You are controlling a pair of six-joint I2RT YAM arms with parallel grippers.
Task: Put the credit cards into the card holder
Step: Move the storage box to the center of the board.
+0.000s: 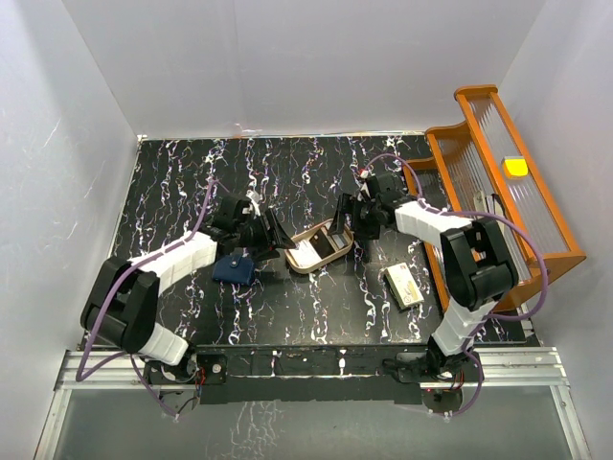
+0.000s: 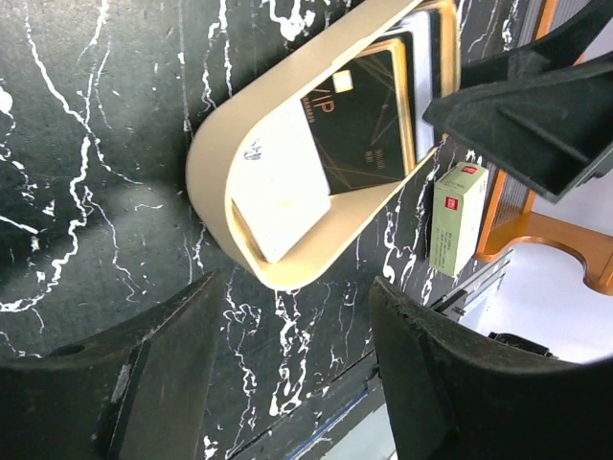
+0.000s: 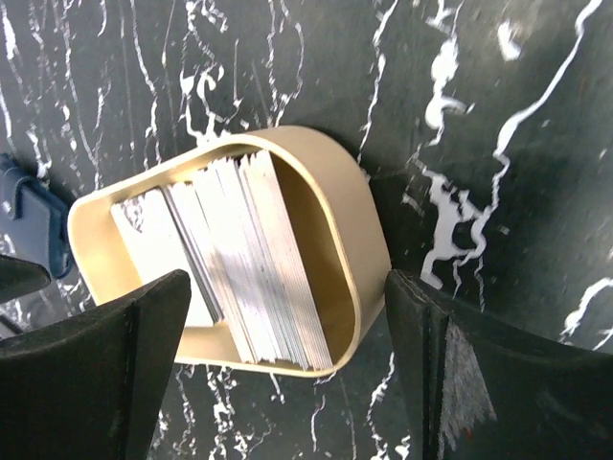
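The credit cards (image 3: pixel 254 254) stand as a leaning stack inside a tan rounded tray (image 3: pixel 359 240). In the left wrist view a white card (image 2: pixel 278 182) and a black gold-edged card (image 2: pixel 362 125) lie in that tray (image 2: pixel 215 182). The navy card holder (image 1: pixel 234 268) lies on the table left of the tray (image 1: pixel 303 264), and its edge (image 3: pixel 29 225) shows in the right wrist view. My left gripper (image 1: pixel 278 240) hangs open over the tray's left end, with nothing between its fingers (image 2: pixel 163 374). My right gripper (image 1: pixel 352 233) is open at the tray's right end, one jaw over the tray and the other outside its end.
A cream-yellow box (image 1: pixel 403 285) lies on the black marbled table right of the tray. An orange rack (image 1: pixel 498 182) holding a yellow object (image 1: pixel 515 167) stands along the right wall. White walls enclose the table on three sides.
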